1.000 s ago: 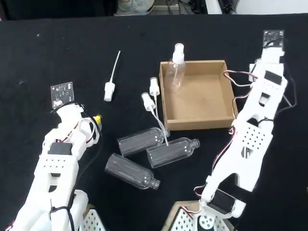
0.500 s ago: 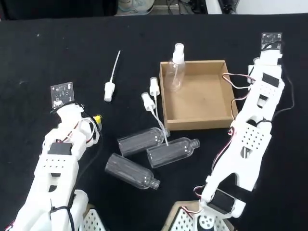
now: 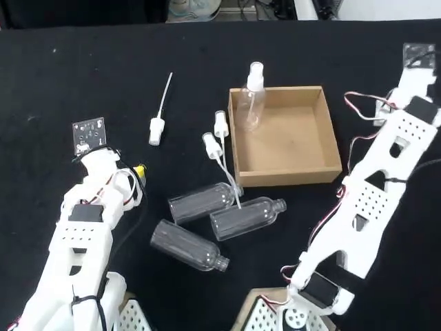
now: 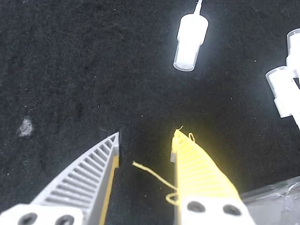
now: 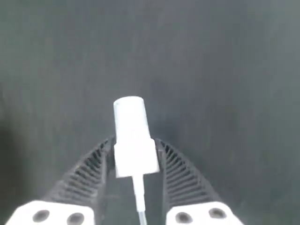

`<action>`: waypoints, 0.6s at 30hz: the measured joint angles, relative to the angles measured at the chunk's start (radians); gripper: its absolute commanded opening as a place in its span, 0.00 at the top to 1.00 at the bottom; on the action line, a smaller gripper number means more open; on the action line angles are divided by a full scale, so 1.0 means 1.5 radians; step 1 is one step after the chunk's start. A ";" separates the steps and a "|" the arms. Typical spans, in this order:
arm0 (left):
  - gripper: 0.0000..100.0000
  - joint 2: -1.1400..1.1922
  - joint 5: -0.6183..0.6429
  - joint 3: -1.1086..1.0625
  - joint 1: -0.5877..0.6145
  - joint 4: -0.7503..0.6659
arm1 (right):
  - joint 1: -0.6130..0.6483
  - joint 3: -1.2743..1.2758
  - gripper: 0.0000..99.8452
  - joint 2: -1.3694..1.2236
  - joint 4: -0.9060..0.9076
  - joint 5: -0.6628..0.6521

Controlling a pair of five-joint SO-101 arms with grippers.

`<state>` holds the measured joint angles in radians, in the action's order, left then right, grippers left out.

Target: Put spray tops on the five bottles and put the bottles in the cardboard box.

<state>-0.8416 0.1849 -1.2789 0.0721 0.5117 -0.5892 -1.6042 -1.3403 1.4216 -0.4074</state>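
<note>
High view: four bottles [image 3: 252, 103] [image 3: 201, 202] [image 3: 247, 217] [image 3: 187, 245], three loose tops [image 3: 157, 129] [image 3: 220, 124] [image 3: 212, 145]

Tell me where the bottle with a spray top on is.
High view: the capped bottle is inside the cardboard box, at its far left corner, near a loose spray top outside.

Looks like a robotics lab / maker bench imo, not a home or office. The table [image 3: 83, 76] is covered w/ plain black cloth edge to edge. The left arm [image 3: 79, 234] and right arm [image 3: 375, 200] are white plastic shells w/ hole patterns, and bare servo wires [image 3: 358, 103] loop off the joints. Each has a lil camera circuit board [image 3: 89, 134] stuck up near the wrist. Along the back edge there's a tangle of cables [image 3: 275, 8] + misc gear. On the cloth it's just clear bottles [image 3: 200, 201], spray tops [image 3: 157, 129] and a cardboard box [image 3: 286, 178], lying loose like test props.
</note>
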 measured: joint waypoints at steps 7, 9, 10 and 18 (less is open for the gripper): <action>0.82 0.000 0.000 0.000 0.000 0.000 | -0.012 -0.002 0.99 0.000 0.125 0.000; 0.82 0.000 0.000 0.000 0.000 0.000 | -0.012 -0.002 0.99 0.008 0.164 0.000; 0.82 0.000 0.000 0.000 0.000 0.000 | -0.013 -0.002 0.99 0.013 0.178 0.000; 0.82 0.000 0.000 0.000 0.000 0.000 | -0.036 -0.003 0.99 0.073 0.208 0.039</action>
<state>-0.8416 0.1849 -1.2789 0.0721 0.5117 -0.6429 -1.6088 -1.2313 1.7331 -0.3491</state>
